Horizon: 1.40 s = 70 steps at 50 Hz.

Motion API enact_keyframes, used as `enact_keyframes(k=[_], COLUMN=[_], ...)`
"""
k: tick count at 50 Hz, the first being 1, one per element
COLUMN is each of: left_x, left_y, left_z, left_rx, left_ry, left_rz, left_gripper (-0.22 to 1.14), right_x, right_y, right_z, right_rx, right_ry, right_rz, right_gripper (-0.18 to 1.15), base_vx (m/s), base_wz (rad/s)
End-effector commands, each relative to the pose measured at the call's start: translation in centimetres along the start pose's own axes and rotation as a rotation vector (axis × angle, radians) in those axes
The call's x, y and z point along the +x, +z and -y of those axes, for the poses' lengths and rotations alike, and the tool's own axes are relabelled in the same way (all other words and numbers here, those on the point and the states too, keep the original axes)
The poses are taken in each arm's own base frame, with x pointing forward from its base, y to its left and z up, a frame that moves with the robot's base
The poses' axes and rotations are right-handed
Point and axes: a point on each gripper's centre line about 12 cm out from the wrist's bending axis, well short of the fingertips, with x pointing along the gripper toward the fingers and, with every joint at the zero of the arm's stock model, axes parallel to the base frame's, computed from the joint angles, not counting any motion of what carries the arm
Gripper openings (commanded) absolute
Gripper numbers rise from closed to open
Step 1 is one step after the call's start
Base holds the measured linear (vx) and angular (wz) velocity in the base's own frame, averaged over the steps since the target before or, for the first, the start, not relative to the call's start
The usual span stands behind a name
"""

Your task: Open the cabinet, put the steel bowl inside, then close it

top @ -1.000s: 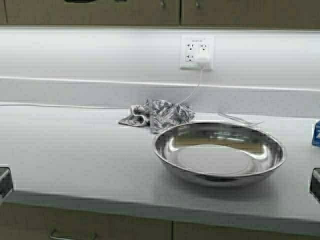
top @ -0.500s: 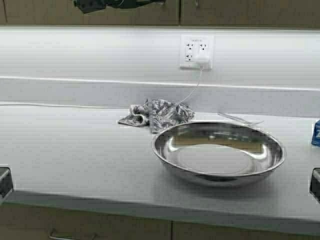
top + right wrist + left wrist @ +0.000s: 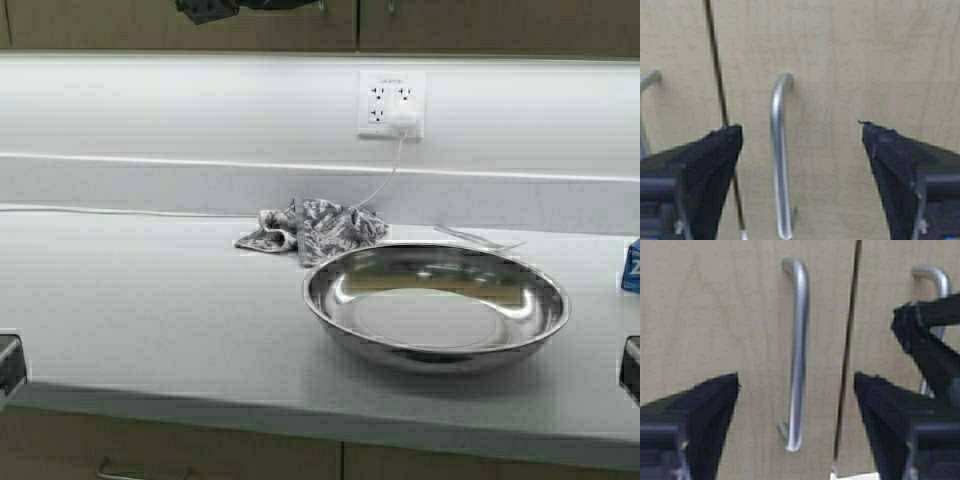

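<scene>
The steel bowl [image 3: 436, 305] sits upright and empty on the white counter [image 3: 150, 290], right of centre. The cabinet [image 3: 450, 25] shows only its bottom edge at the top of the high view; both tan doors are closed. My left gripper [image 3: 210, 10] is up against it. In the left wrist view my left gripper [image 3: 796, 390] is open, its fingers on either side of the left door's handle [image 3: 797, 355] without touching it. In the right wrist view my right gripper [image 3: 800, 145] is open around the right door's handle [image 3: 781, 160], also apart from it.
A patterned cloth [image 3: 315, 228] lies behind the bowl, under a wall outlet [image 3: 392, 103] with a white plug and cord. A blue object [image 3: 630, 265] sits at the counter's right edge. The seam between the doors [image 3: 847, 355] lies between the two handles. Base cabinets [image 3: 200, 460] are below.
At the top edge of the high view my left gripper has come further into view and shifted right along the cabinet. The bowl has not moved.
</scene>
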Motion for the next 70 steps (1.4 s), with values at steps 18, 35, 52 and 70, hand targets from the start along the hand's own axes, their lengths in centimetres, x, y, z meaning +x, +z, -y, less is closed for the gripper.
enact_keyframes(k=[18, 35, 52, 70], left_x=[1.3, -4.3, -10.4, -15.7], left_y=[1.5, 4.0, 4.7, 6.2], left_z=[0.4, -0.4, -4.1, -9.6], left_rx=[-0.021, -0.030, -0.024, -0.004], left_ry=[0.001, -0.016, 0.030, 0.174], left_rz=[0.008, -0.049, -0.215, -0.262], left_gripper=[-0.02, 0.03, 0.03, 0.03], right_x=[1.5, -3.2, -8.1, -9.4], right_y=[1.8, 2.9, 3.1, 2.1], right_z=[-0.2, 1.1, 5.2, 14.0], right_rx=[0.037, 0.025, 0.002, -0.004], right_ry=[-0.038, 0.079, 0.262, 0.203], right_rz=[0.058, -0.001, -0.135, -0.248], right_gripper=[-0.05, 0.07, 0.07, 0.07], base_vx=[0.00, 0.00, -0.01, -0.07], base_wz=[0.00, 0.00, -0.02, -0.02])
